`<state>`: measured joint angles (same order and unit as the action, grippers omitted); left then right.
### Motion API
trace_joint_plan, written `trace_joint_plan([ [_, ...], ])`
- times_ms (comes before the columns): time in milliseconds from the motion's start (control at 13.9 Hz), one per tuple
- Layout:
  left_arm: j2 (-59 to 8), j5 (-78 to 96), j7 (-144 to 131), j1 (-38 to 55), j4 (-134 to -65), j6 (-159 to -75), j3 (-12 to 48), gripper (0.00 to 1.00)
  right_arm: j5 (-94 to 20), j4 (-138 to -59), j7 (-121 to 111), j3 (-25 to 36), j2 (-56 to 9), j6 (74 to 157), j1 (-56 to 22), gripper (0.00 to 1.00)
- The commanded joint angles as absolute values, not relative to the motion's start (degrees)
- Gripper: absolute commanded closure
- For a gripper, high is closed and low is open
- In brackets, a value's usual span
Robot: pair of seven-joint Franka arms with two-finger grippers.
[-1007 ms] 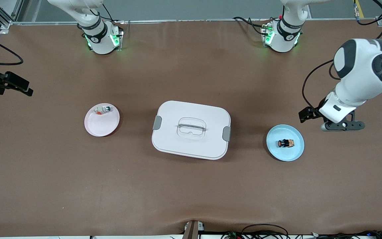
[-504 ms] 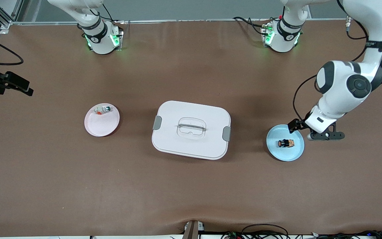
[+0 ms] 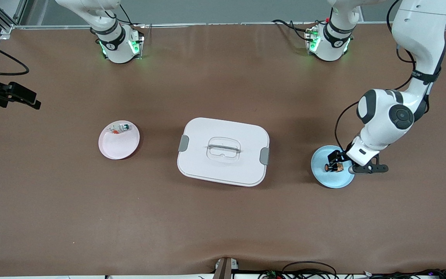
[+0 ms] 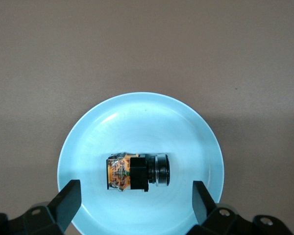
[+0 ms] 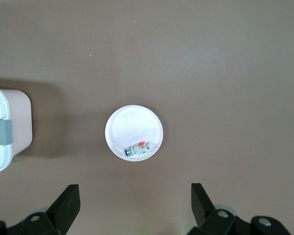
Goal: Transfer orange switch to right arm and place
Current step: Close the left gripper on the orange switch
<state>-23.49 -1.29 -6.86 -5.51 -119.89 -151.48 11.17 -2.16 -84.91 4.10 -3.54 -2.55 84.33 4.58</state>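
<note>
Brown table, lidded white box, pink plate

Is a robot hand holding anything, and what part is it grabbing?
Nothing is held. The left hand is open over the orange switch lying on the blue plate. The right hand is open, high over the white plate.

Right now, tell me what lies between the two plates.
Front view: the closed white container sits between the pink plate and the blue plate.
</note>
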Motion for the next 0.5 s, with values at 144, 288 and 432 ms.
trace_joint_plan([
  [144, -27.50, -2.46, -7.65, -5.36, -118.65, -155.47, 10.99, 0.00, -1.76, -86.13, 4.04, -3.87, -1.23, 84.20, 5.19, 0.00],
  [288, -28.91, -2.46, -7.65, -5.45, -118.65, -156.88, 10.81, 0.00, -1.76, -86.13, 4.04, -3.78, -1.23, 84.20, 5.19, 0.00],
  [432, -29.79, -2.46, -7.56, -5.45, -118.65, -157.85, 10.72, 0.00, -1.76, -86.13, 4.04, -3.78, -1.23, 84.20, 5.27, 0.00],
])
